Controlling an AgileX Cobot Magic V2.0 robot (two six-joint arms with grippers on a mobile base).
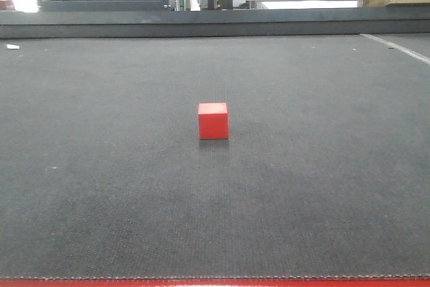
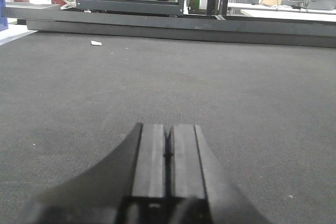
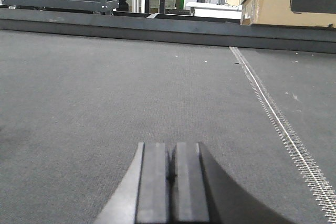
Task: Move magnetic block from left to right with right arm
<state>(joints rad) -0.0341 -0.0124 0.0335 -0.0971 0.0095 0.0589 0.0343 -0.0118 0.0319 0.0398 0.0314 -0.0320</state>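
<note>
Both closed, empty: left tool (image 2: 168,150), right tool (image 3: 171,171). The small bright red cube (image 1: 213,120) isn't in my right wrist view; a closed approach would likely just shove it.

Your left gripper (image 2: 168,132), matte black, two flat rectangular fingers (image 2: 152,161), a curved flank sweeping off one side, your right gripper (image 3: 168,150) alike, dark grey-black, straight-edged slabs

Frame edges are cutting off the left pincer (image 2: 168,132) and right pincer (image 3: 169,150), and a white scrap (image 2: 96,43) on the desk (image 2: 252,93) is looking too small to identify.
</note>
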